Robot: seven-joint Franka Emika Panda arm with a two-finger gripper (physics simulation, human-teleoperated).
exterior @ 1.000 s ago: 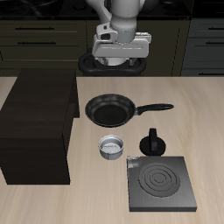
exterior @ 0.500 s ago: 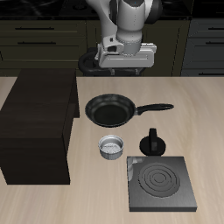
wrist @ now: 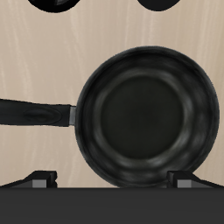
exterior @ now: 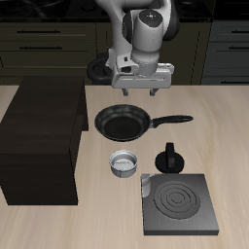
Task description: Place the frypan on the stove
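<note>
The frypan (exterior: 123, 123) is a wide black pan on the table with its long handle (exterior: 171, 121) pointing sideways. In the wrist view the frypan (wrist: 144, 109) fills most of the frame, with its handle (wrist: 31, 114) beside it. My gripper (exterior: 140, 92) hangs open and empty above the pan's far rim, not touching it. Its fingertips (wrist: 39, 179) show wide apart in the wrist view. The stove (exterior: 178, 202) is a dark grey square plate with pale spiral rings, near the table's front edge, apart from the pan.
A small silver pot (exterior: 124, 163) stands between the pan and the front edge. A black kettle-like pot (exterior: 170, 158) stands just behind the stove. A large dark brown cabinet (exterior: 39, 136) takes up one side of the table.
My gripper has come down and moved forward from the robot's base toward the frypan's far rim. The pan, pots and stove have not moved.
</note>
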